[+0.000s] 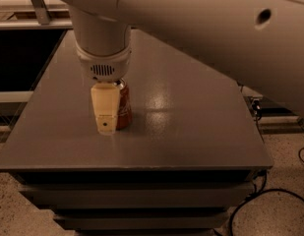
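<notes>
The gripper (110,123) is down at the red can (124,110), which stands upright on the table (191,127), not lifted; whether it really grips the can I cannot tell.

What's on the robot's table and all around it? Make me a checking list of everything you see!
Surface: flat grey tabletop, with a shiny patch near the middle.
Job's things: small red-brown can, standing upright on the tabletop's left part.
Clutter: nothing seen.
Grippers: cream-coloured gripper hangs from the thick white arm, down at the can's near side, covering part of it.
Cables: black cable looping on the floor at lower right.
Surroundings: speckled floor; grey shelves under the tabletop.
</notes>
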You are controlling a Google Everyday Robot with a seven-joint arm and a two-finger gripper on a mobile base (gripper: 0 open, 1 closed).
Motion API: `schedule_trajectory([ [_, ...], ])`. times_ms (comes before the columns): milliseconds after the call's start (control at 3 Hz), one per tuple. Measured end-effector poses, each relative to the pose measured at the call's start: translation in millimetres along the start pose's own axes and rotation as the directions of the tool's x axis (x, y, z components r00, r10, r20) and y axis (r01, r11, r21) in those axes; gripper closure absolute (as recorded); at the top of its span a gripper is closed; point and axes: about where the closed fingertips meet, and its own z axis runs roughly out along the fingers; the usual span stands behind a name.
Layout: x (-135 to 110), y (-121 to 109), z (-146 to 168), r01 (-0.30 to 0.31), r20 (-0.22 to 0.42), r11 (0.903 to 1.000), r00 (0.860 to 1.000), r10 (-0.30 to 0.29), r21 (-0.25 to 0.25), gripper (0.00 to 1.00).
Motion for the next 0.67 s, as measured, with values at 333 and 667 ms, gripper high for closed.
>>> schedule_trajectory([
  [333,1.3,-3.3,19.1,0.007,-0.023,0.9998,1.000,-0.008,-0.019,0.00],
  [667,0.3,-12.2,25.0,0.013,-0.022,0.9997,1.000,-0.013,-0.019,0.00],
])
